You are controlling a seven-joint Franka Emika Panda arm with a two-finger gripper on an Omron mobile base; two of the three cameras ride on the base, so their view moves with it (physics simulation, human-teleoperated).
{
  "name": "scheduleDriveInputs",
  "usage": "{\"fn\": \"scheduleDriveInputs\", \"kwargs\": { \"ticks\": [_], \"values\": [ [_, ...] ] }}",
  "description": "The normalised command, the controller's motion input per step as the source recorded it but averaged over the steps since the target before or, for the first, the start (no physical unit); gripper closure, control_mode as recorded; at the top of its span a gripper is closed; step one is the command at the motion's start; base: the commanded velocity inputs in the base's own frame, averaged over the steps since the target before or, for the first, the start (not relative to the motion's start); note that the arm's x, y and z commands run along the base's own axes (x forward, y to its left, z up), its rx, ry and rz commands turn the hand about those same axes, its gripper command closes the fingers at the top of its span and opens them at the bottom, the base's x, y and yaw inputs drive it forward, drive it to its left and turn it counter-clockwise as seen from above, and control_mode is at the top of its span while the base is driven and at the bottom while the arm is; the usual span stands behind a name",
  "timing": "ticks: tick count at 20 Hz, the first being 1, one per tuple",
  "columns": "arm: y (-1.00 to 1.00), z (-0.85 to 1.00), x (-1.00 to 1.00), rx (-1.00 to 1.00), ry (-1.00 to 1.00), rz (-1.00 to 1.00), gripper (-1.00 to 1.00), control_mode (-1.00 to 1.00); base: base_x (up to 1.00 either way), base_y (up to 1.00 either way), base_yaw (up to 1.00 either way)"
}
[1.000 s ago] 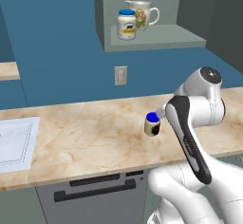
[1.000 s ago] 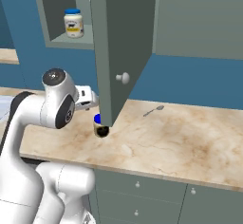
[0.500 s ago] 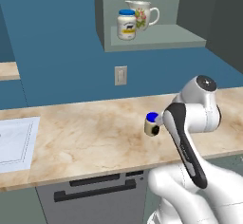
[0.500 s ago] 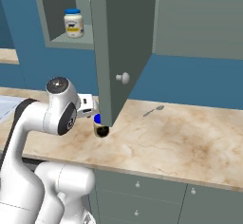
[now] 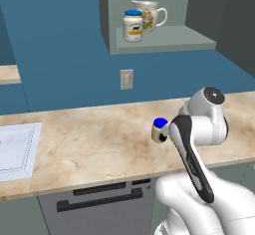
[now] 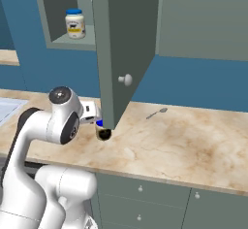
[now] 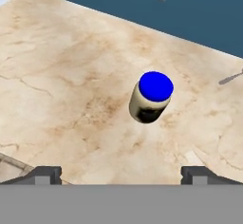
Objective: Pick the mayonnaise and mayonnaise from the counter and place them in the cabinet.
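A: Where do the 2 jars stand?

B: 1 is done, as far as I can judge. The white mayonnaise with the pale blue lid (image 5: 133, 26) stands upright on the shelf floor of the cabinet (image 5: 164, 44), just beside the floral pitcher (image 5: 149, 16). The other mayonnaise with the deep blue lid (image 7: 151, 98) is upright on the table (image 5: 94, 139), out in the open, with a spoon (image 6: 157, 112) well apart from it.

A: And the jaws?

B: The jaws (image 7: 122, 174) are spread wide and hold nothing; the jar sits ahead of them, between the 2 tips' lines but not yet between the fingertips (image 7: 45, 174) themselves.

A: So what's left?

B: Half the job, I'd say: closing in on jar 2, gripping it, lifting it past the open cabinet door (image 6: 123, 48) and setting it on the shelf.
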Motion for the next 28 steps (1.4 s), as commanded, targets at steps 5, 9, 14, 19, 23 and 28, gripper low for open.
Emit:
{"fn": "scheduleDriveInputs", "kwargs": {
  "ticks": [5,9,14,19,23,28],
  "values": [
    [0.00,-0.12,0.17,-0.02,-0.03,-0.04,-1.00,-1.00,0.00,0.00,0.00],
    [-0.04,-0.08,0.06,-0.01,-0.03,-0.03,-1.00,-1.00,0.00,0.00,0.00],
    [-0.21,0.00,0.13,0.00,0.00,-0.01,-1.00,-1.00,0.00,0.00,0.00],
    [-0.26,0.00,0.18,0.00,0.00,0.00,-1.00,-1.00,0.00,0.00,0.00],
    [-0.02,-0.14,0.27,0.02,0.00,0.00,-1.00,-1.00,0.00,0.00,0.00],
    [0.00,-0.25,0.23,0.01,0.00,0.00,-1.00,-1.00,0.00,0.00,0.00]
  ]
}}
